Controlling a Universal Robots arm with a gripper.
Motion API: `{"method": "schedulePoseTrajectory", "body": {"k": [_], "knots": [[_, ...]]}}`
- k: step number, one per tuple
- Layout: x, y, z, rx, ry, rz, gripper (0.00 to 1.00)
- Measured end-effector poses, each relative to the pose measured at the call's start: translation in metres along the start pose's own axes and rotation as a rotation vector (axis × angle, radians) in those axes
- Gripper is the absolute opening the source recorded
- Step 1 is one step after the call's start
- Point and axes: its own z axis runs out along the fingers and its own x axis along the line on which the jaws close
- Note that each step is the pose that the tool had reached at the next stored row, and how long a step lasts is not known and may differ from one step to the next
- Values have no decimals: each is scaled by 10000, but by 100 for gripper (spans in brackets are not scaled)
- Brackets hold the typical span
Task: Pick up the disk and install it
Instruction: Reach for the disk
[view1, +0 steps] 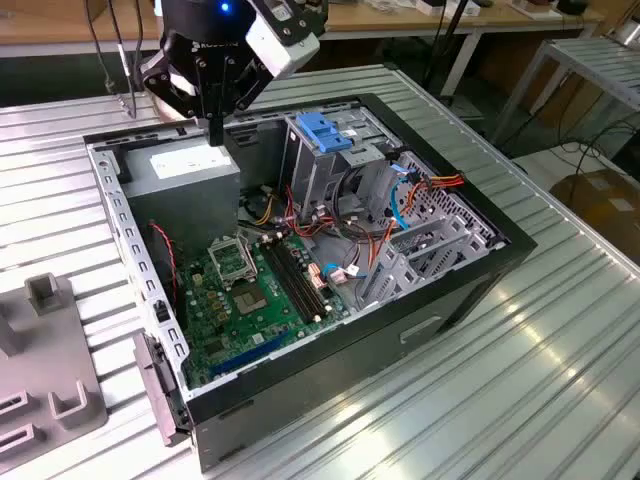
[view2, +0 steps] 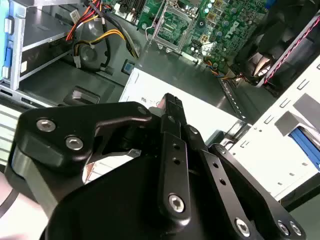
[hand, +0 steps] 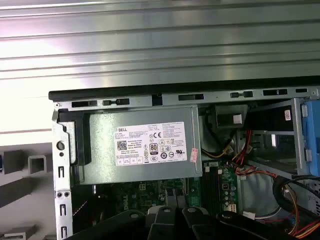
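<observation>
The disk is out of view. My gripper (view1: 215, 132) hangs over the back corner of the open computer case (view1: 330, 375), at the exterior view's left. It points down just above the grey power supply box (view1: 185, 175) with its white sticker. In the second wrist view the gripper (view2: 172, 102) has its black fingers pressed together with nothing between them. The sticker (view2: 200, 112) lies right below the tips. The same grey box (hand: 142, 147) lies flat inside the case wall in the first wrist view.
A metal drive cage with a blue plastic handle (view1: 325, 130) stands mid-case beside bundled cables (view1: 415, 190). The green motherboard (view1: 245, 295) covers the case floor. A grey fixture (view1: 45, 380) sits on the ribbed metal table (view1: 520, 380) at the exterior view's left.
</observation>
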Motion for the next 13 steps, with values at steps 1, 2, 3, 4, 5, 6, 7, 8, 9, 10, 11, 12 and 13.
{"method": "schedulePoseTrajectory", "body": {"k": [1, 2, 3, 4, 5, 6, 7, 8, 9, 10, 11, 12, 13], "knots": [[2, 0, 0, 1, 0, 1, 10], [11, -1, 0, 0, 0, 2, 10], [21, -2, 0, -1, -1, 1, 10], [31, -2, -1, 0, 0, 1, 10], [44, -3, -1, 0, 0, 0, 10], [54, -4, -2, 0, 0, 0, 10], [63, -5, -2, 0, 0, 0, 10], [77, -6, -2, 0, 0, 0, 10], [91, -7, -2, 0, 0, 0, 10], [102, -8, -3, 0, 0, 0, 10], [110, -8, -3, 1, 1, 1, 10], [115, -8, -3, 1, 0, 0, 10], [121, -9, -3, 0, 0, 1, 10]]}}
